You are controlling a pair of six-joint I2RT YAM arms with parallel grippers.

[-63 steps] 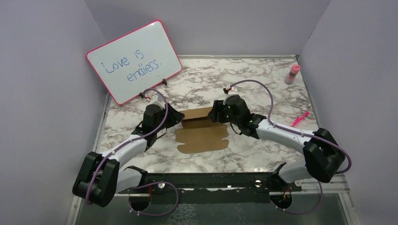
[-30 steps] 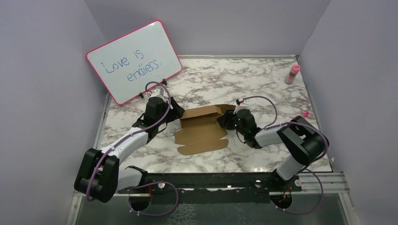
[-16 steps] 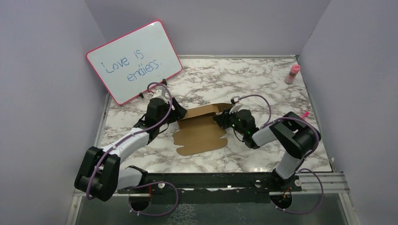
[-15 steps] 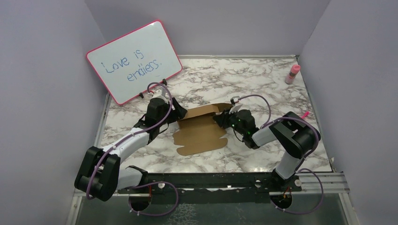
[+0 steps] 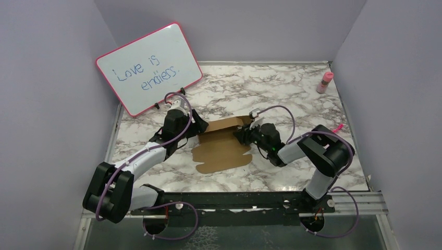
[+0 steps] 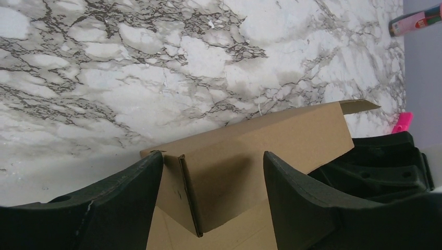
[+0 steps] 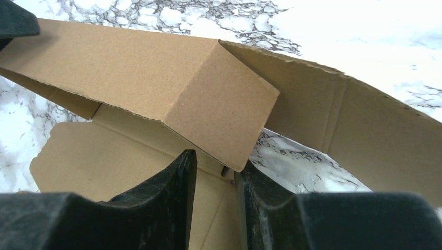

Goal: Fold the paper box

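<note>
The box sits mid-frame on the marble table, back wall half raised. It looks like light, thin cardboard, stiff across the panels, springy at the creases and easily crushed, so it is best taken by a flap edge near a crease. The left arm reaches in low from the lower left, with the left gripper wide open astride the box's end wall. The right arm is sharply bent. The right gripper is narrowed around a flap corner, and I can't tell whether it pinches.

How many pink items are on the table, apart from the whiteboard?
2: a pink bottle in the far right corner, and a small pink item at the right edge, partly behind the right arm.
</note>
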